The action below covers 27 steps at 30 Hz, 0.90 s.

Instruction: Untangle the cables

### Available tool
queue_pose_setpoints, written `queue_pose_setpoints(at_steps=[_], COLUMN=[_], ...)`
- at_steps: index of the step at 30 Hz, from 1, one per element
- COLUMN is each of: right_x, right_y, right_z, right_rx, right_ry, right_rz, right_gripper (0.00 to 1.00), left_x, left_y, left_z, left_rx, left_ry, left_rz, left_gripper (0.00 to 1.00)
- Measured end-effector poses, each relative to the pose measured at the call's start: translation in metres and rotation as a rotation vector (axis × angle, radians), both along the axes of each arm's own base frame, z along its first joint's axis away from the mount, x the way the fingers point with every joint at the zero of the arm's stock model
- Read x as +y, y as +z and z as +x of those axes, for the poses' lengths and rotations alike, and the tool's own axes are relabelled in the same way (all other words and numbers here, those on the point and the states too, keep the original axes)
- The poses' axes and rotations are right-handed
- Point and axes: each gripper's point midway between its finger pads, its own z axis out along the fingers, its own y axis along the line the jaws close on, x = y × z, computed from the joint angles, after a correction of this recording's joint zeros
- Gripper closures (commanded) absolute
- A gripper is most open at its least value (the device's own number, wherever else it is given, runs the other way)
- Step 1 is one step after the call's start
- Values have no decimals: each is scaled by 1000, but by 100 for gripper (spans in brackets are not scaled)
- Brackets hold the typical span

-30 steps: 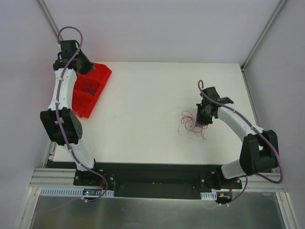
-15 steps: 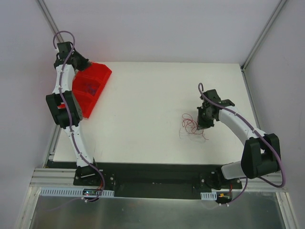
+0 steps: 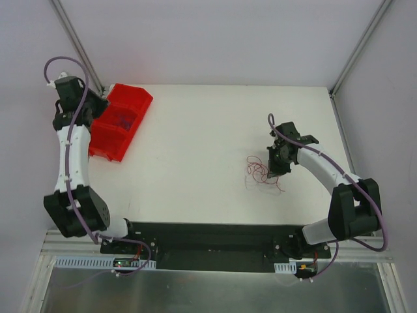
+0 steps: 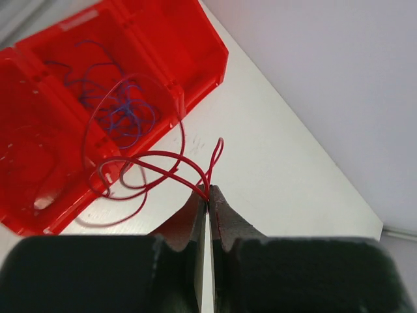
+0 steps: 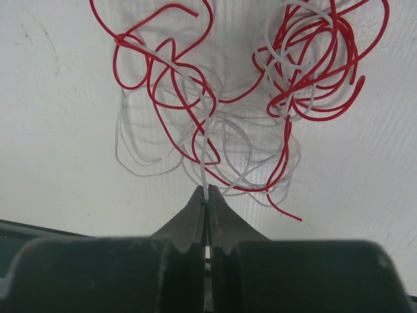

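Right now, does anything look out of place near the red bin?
Yes: the red wire pinched in the left gripper straddles the edge of the red bin, some loops over a compartment, some over the table outside.

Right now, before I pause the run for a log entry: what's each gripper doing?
Left gripper: closed, pinching a red cable.
Right gripper: closed, pinching a white cable.
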Motion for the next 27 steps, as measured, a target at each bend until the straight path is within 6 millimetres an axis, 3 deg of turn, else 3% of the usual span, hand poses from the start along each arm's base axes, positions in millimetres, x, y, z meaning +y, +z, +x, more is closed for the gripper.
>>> queue_pose_setpoints(at_steps=[2,5,13,15,19,24,27], right_x=[1,3,3,3,2,2,3], right_y=[0,-1,-2,-3,1,2,2], right_z=[0,0,-2,-4,-4,-4,-3], right_rx=[0,2,5,4,-8,-14,-17], right_ry=[10,23,27,27,26,27,27], right_rz=[5,16,18,18,21,22,23], right_gripper=[100,100,100,100,99,100,100], left_x=[5,12,41,41,38,37,43], left_y=[13,5,-103,-117,-125,-153,-162], left_z=[-24,-39,-38,-39,-46,-64,-68], left_rx=[-25,-2,286,322,346,426,465], left_ry=[48,96,159,159,160,176,193], left_rz=[23,23,-76,-87,-94,-108,-80], left_gripper=[100,100,100,100,100,99,69])
